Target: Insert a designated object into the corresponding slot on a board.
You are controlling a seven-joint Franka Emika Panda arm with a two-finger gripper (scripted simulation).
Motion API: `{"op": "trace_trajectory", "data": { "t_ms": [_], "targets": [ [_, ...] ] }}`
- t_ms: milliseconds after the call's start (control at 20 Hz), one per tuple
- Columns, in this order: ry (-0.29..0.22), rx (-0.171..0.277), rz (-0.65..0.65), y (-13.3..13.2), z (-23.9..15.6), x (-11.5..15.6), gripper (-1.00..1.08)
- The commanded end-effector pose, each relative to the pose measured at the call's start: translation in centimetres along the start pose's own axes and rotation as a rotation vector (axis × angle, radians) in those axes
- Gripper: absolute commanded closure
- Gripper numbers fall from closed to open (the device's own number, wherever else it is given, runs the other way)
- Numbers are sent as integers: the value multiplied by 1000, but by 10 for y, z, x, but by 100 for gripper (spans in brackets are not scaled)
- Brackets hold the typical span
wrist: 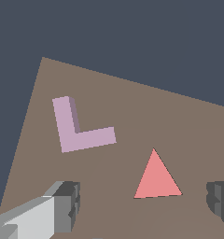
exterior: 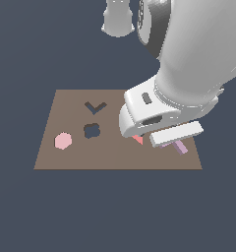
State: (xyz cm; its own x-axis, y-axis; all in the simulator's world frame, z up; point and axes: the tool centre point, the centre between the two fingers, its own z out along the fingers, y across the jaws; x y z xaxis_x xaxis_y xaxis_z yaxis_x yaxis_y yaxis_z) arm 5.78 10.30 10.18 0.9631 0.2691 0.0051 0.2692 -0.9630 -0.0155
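brown board point(exterior: 71, 157) flat on plain dark floor point(exterior: 21, 216)

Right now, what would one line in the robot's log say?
gripper: open, empty, over triangle | purple L-block: flat on board, not grasped | chevron slot: empty

A lavender L-block point(wrist: 76, 130), red-pink triangle point(wrist: 157, 178) and pink hexagon point(exterior: 63, 141) lie on the brown board point(exterior: 71, 157) with dark cutouts.

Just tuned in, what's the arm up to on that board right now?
The arm's gripper hangs low over the brown board, fingers spread and holding nothing. The lavender L-shaped block lies flat on the board, apart from the red triangle, which sits between the open fingers. The chevron slot is unfilled; the pink hexagon and cross-shaped cutout sit nearby.
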Motion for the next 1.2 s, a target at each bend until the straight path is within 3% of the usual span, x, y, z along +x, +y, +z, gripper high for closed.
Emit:
{"op": "trace_trajectory", "data": {
  "t_ms": [0, 550, 1150],
  "targets": [
    [-1, -4, -49, -12, 14, 12, -92],
    [-6, -14, -172, -46, 49, 41, -92],
    [-7, -15, -187, -50, 63, 44, -92]
  ]
}}
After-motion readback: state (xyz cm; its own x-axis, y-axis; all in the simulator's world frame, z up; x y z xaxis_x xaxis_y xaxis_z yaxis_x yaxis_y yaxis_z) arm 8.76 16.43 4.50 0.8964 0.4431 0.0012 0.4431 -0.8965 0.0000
